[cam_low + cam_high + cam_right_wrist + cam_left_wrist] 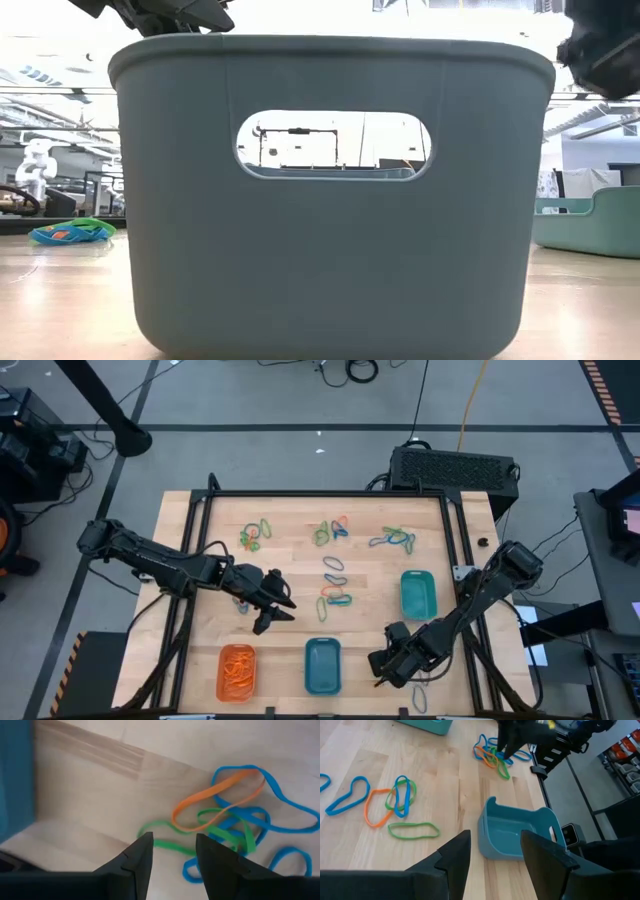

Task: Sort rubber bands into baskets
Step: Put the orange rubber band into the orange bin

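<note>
I am holding my right gripper low over the table's near right corner, jaws parted a little and gripping nothing, with a tangle of orange, blue and green rubber bands lying just ahead of the tips. My left gripper is hovering left of centre, jaws open and empty, looking toward the blue basket. Loose bands are lying on the wood beside it.

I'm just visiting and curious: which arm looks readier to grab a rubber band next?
The right one, probably. Its open claw hangs right over a tangle of bands near the table's front edge. The left claw, also open, is mid-table with bands farther ahead.
</note>
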You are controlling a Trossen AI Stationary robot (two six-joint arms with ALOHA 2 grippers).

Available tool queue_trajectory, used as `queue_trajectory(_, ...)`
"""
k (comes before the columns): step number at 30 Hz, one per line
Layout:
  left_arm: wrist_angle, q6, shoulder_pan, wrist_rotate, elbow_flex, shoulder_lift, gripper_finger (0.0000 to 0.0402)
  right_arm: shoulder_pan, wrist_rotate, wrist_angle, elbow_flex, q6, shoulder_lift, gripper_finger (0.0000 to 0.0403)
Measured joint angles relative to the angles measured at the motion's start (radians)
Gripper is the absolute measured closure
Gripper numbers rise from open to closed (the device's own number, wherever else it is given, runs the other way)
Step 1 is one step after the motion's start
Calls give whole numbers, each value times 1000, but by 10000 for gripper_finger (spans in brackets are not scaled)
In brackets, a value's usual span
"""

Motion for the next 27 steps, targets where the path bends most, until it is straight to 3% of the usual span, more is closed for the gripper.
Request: queue_trajectory(27,-4,-34,-4,10,0,0,221,-53,-82,24,1,-30,125,261)
